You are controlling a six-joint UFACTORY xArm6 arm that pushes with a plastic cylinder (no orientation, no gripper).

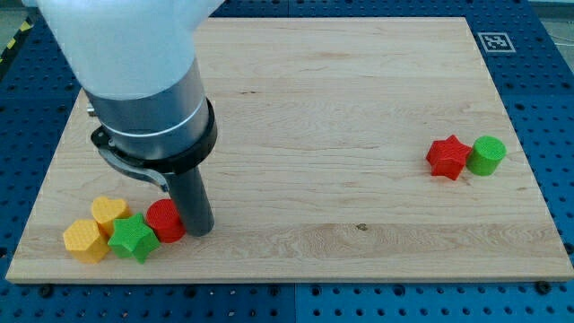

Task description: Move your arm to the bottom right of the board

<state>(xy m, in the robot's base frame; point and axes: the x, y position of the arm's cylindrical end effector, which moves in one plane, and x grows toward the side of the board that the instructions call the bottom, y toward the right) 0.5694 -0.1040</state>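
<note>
My tip [199, 230], the lower end of a straight dark rod under a grey and white arm housing, rests on the pale wooden board [341, 99] near its bottom left corner. There is no hand on this arm, only the rod, so nothing is spread, pressed together or pinching. The tip sits just to the view's right of a red round block [166, 221], touching it or very nearly so.

That red round block is the rightmost of a tight cluster by the bottom left corner: a green star-shaped block [133, 238] touches its left side, a yellow heart-shaped block [108, 213] sits just above and left of the star, and a yellow hexagonal block [83, 240] lies at the far left, against the star.

Well apart, near the board's right edge, a red star-shaped block [448, 157] and a green round block [488, 154] stand side by side, touching. The bottom right corner of the board lies below that pair, far from my tip
</note>
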